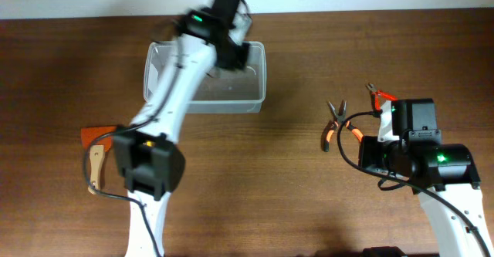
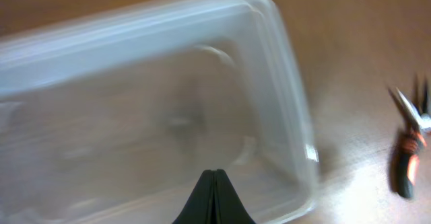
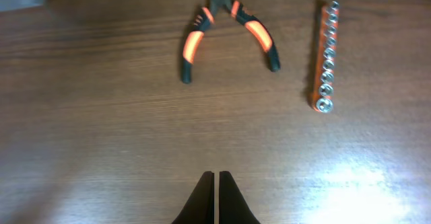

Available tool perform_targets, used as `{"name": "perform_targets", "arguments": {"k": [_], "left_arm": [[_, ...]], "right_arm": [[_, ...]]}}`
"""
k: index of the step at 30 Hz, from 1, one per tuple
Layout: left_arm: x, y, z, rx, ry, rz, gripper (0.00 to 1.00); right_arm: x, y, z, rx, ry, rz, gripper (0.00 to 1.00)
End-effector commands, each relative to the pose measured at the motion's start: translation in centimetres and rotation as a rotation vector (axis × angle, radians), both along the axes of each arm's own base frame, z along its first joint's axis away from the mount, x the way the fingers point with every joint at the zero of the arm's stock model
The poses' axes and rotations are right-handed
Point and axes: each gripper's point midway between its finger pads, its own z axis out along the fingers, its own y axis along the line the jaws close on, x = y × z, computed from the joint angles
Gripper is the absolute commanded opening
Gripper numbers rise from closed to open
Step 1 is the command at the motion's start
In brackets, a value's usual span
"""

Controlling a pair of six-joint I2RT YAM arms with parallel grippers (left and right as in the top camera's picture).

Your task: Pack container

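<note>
The container (image 1: 231,95) is a clear plastic bin at the back middle of the table, and it looks empty. In the left wrist view its rim (image 2: 289,109) is blurred and fills the frame. My left gripper (image 1: 234,55) hangs over the bin's right part, and its fingers (image 2: 215,175) are shut with nothing between them. Orange-and-black pliers (image 1: 335,123) lie on the table right of the bin; they also show in the right wrist view (image 3: 195,39). My right gripper (image 3: 216,177) is shut and empty, above bare table short of the pliers.
An orange socket rail (image 1: 380,97) lies right of the pliers and also shows in the right wrist view (image 3: 326,56). A scraper with an orange blade and wooden handle (image 1: 96,155) lies at the left by the left arm's base. The pliers show blurred at the right edge of the left wrist view (image 2: 406,158).
</note>
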Motion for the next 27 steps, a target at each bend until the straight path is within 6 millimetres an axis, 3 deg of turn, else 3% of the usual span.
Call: {"name": "perform_targets", "arguments": {"k": [1,9,12,15,18,22,25,27], "left_arm": [[2.2,7.6,5.2,0.067,-0.114,0.173,0.02],[-0.9,21.6,11.7,0.078,-0.141,0.444,0.02],[-2.5,25.4,13.5,0.078,-0.165,0.527,0.02],[-3.8,28.0,16.4,0.040,-0.238,0.581,0.02],[-5.7,29.1,19.2,0.056,-0.305,0.589,0.02],[-8.5,28.4,23.3,0.047,-0.402,0.587,0.02],[-10.6,27.5,24.7,0.044,-0.418,0.576,0.02],[-12.1,27.2,24.4,0.053,-0.379,0.578,0.02]], "right_arm": [[1.6,1.5,3.2,0.041,-0.096,0.100,0.04],[5.2,6.2,9.3,0.060,-0.155,0.341,0.04],[7.3,8.8,10.6,0.047,-0.145,0.446,0.04],[9.9,11.4,11.3,0.035,-0.144,0.526,0.04],[12.5,13.1,11.1,0.018,-0.140,0.551,0.04],[14.9,14.9,9.8,0.002,-0.121,0.594,0.04],[16.0,15.3,9.0,-0.019,-0.120,0.592,0.04],[16.7,15.1,9.0,-0.040,-0.137,0.582,0.04]]}}
